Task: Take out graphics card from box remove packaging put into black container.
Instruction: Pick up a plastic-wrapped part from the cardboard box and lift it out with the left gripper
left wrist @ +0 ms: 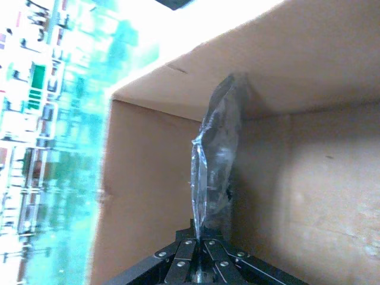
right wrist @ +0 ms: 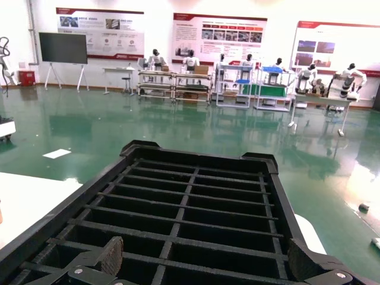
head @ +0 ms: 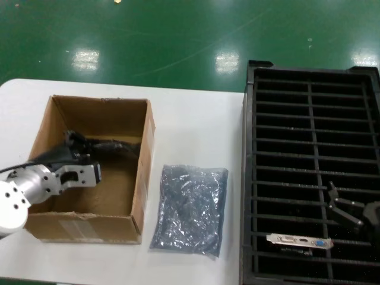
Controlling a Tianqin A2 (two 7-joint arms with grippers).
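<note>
My left gripper reaches down inside the brown cardboard box. It is shut on the edge of a shiny anti-static bag, which stands upright against the box wall; what the bag holds does not show. The gripper's jaws meet on the plastic. A second crinkly bag of packaging lies flat on the white table between the box and the black container. A graphics card with a silver bracket rests in a near slot of that container. My right gripper hovers open over the slots, holding nothing.
The white table carries the box at the left and the container at the right. Green floor lies beyond its far edge. The container's thin slats run under the right gripper.
</note>
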